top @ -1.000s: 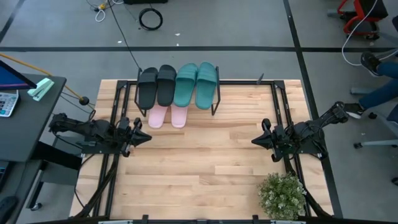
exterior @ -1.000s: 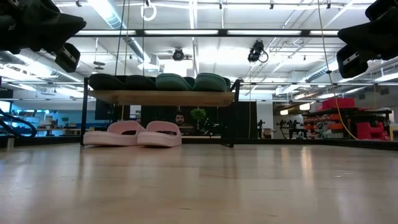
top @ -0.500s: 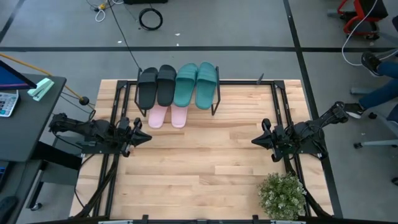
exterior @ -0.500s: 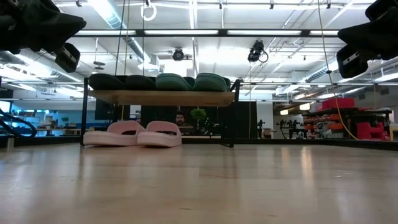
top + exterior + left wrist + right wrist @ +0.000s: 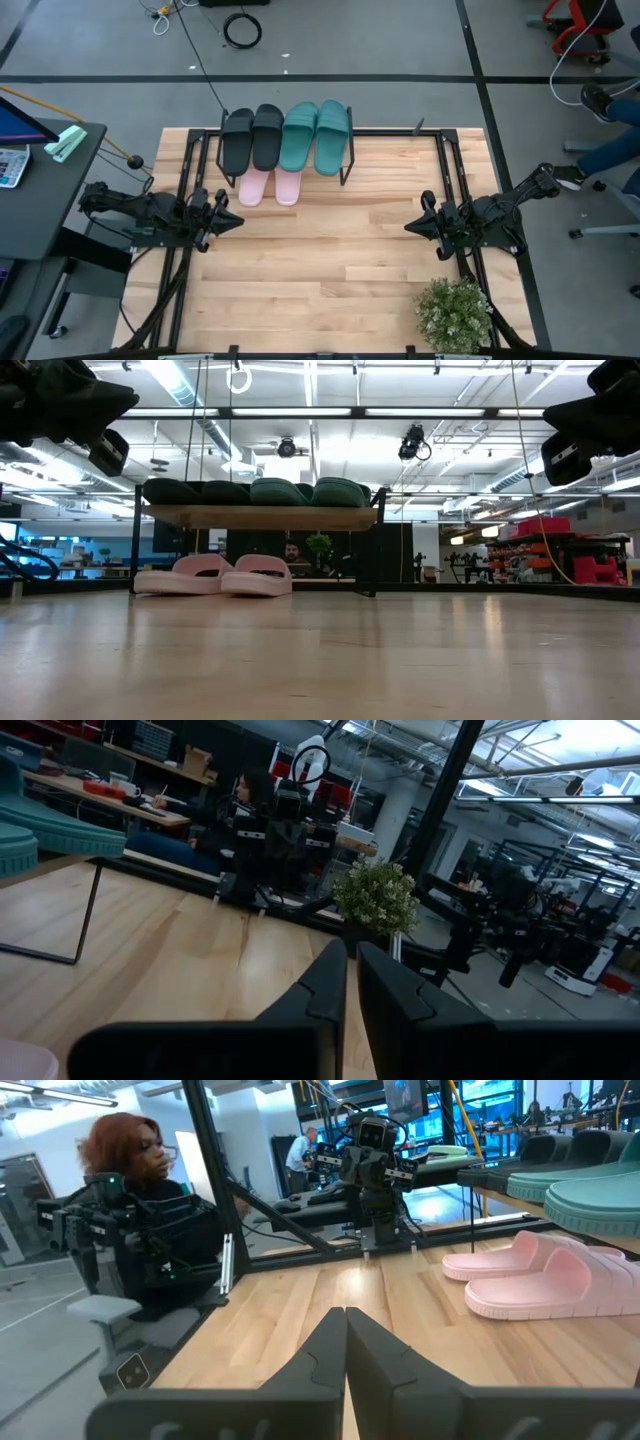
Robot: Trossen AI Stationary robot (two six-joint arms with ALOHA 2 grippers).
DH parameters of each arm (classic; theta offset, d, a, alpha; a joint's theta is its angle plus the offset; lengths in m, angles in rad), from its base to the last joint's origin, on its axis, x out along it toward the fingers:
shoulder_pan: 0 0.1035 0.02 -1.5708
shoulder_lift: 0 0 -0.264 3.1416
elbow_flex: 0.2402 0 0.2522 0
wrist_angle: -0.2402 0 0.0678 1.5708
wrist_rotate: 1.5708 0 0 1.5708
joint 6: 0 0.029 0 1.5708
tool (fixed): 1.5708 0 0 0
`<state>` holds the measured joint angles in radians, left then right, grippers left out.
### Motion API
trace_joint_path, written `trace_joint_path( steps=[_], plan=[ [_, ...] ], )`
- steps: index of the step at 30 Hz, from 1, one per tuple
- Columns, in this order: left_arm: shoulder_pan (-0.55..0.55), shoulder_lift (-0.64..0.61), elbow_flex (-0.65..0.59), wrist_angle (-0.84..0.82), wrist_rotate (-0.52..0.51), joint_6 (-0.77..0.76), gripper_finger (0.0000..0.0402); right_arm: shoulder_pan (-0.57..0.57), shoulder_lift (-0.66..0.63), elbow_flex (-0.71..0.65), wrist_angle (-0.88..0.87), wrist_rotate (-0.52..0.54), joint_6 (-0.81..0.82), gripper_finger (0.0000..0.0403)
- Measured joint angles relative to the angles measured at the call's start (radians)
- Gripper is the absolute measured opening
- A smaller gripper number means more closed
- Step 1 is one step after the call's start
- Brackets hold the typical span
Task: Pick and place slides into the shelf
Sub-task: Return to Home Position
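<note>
Left claw (image 5: 236,222) pressed together, right claw (image 5: 410,227) likewise (each hovering level, aimed toward the other)

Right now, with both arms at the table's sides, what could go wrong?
1. The pink slides poke out from under the shelf toward the middle of the table. A low sweep by the left gripper, the nearer one, could knock them.
2. The plant stands close to the right gripper and its arm, so a careless swing might tip it.
</note>
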<state>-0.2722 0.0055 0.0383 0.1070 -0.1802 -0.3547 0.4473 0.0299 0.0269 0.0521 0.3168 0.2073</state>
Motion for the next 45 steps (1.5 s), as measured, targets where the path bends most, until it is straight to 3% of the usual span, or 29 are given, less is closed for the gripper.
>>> trace_joint_path(
  steps=[45],
  plan=[
    [0.0,0.0,0.0,0.0,0.0,0.0,0.0031,0.0,0.0,0.0,0.0,0.0,0.0,0.0014]
  ],
)
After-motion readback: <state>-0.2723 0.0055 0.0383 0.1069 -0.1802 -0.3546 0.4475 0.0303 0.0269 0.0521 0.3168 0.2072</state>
